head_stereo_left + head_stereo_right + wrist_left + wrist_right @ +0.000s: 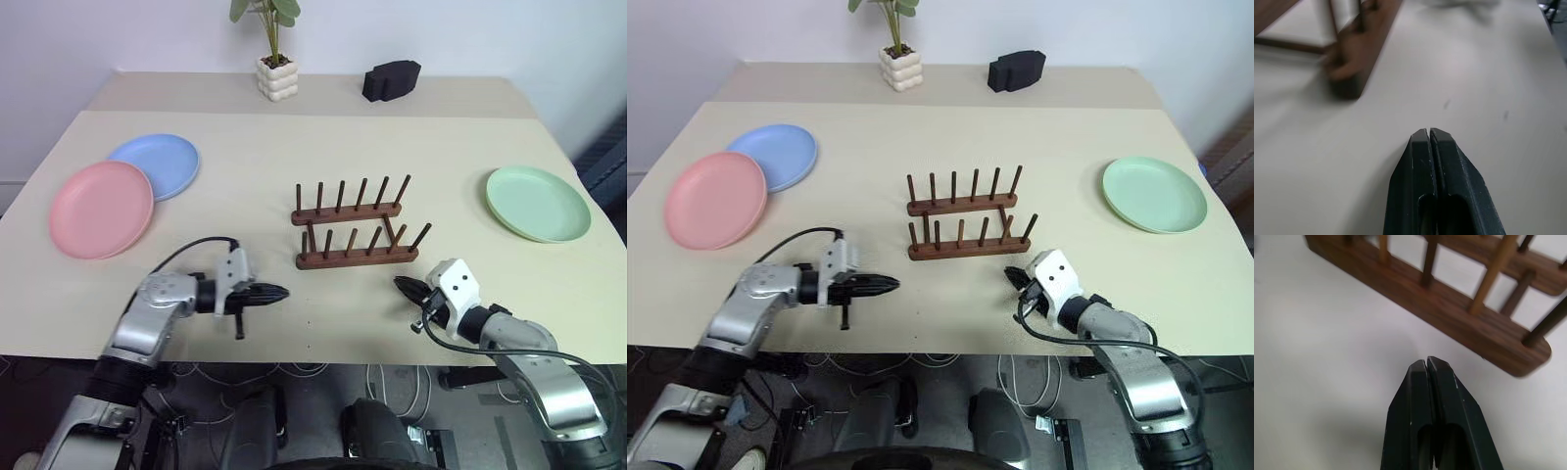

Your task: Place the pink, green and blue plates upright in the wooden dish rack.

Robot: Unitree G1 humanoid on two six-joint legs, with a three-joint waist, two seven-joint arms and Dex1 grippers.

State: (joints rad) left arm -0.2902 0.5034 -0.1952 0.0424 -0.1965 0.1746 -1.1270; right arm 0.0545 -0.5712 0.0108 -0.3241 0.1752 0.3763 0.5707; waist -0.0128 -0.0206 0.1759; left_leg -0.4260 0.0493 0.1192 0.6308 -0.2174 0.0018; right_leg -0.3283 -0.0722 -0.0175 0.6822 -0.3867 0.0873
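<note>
The wooden dish rack (353, 231) stands mid-table with its pegs bare. Far to the left the pink plate (101, 208) lies flat, overlapping the rim of the blue plate (157, 164) behind it. At the right side the green plate (538, 203) lies flat by itself. My left gripper (282, 292) hovers near the front edge, left of the rack, pointing right, shut and empty; its fingers (1430, 147) press together. My right gripper (400, 284) sits just right of the rack's near rail (1430, 303), pointing at it, shut and empty.
A potted plant in a white pot (276, 76) and a black block (392, 79) stand at the table's back edge. The table's front edge (313, 354) runs just under both grippers. Wide bare tabletop lies between the rack and each plate.
</note>
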